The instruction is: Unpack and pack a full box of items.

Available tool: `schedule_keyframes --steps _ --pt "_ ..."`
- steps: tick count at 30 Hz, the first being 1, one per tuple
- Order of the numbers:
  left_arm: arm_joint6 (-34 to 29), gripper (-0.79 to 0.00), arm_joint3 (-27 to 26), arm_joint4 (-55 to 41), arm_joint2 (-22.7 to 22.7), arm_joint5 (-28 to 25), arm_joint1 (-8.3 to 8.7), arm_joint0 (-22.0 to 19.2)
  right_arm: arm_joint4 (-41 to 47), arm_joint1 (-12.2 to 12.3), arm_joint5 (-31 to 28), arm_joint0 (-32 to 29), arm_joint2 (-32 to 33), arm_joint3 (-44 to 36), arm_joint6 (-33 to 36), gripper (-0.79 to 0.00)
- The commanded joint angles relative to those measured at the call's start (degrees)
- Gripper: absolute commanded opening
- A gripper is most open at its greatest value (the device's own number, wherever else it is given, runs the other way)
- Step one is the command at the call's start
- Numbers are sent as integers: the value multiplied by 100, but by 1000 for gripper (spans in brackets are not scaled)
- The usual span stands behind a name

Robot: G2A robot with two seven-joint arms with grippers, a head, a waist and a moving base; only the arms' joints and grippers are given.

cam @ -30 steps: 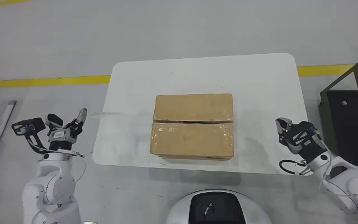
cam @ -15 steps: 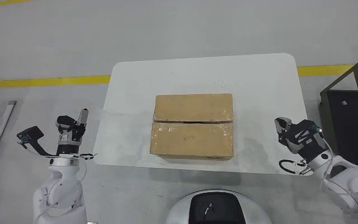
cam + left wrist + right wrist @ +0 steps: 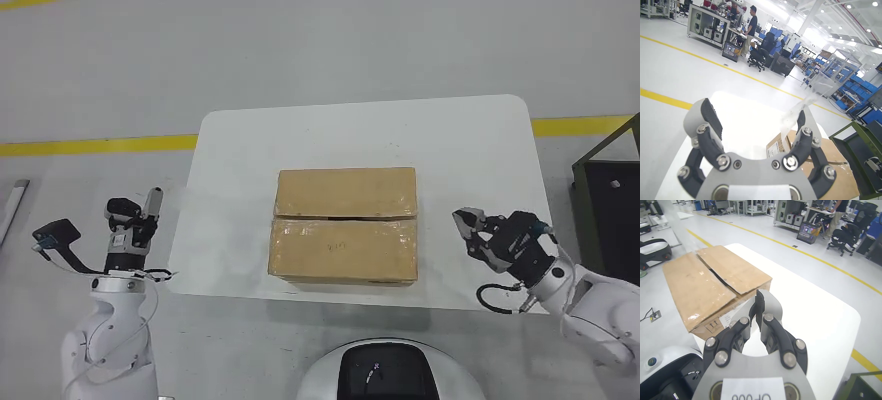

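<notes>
Cardboard box (image 3: pixel 345 237), flaps down, sits mid-table (image 3: pixel 470 140), between the grippers, touching neither. Left gripper (image 3: pixel 753 109) is spread wide off the table's left edge. Right gripper (image 3: pixel 757 306) is pinched closed near the box's right end.

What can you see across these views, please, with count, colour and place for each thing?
cardboard box: one, brown, flaps down, middle of the table.
table: one, white, under the box.
tape strip: one, clear, clinging to one finger of the left gripper.
cart: one, dark green, floor right of the table.
floor lines: two, yellow, behind the table.
left gripper: one, grey-black, open, off the table's left edge.
right gripper: one, grey-black, shut, over the table right of the box.
</notes>
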Motion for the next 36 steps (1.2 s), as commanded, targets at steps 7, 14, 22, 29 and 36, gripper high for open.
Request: schedule_keyframes --steps 7,14,22,29,36 --pt "-34 0 34 22 153 -34 12 -5 -39 -51 -430 776 -1012 557 473 -785" --pt "12 0 -90 -10 176 -55 19 93 -169 -110 -117 1126 -1503 953 886 -785" --pt "-151 0 -411 -68 -157 -45 62 234 -101 -118 -28 1196 -1535 991 934 -785" --pt "-120 0 -593 -165 -257 -48 76 307 -175 -99 -66 1188 -1457 905 925 -785" --pt "-133 0 -777 -105 -336 -18 97 335 -237 -80 -30 1079 -1347 739 830 -785"
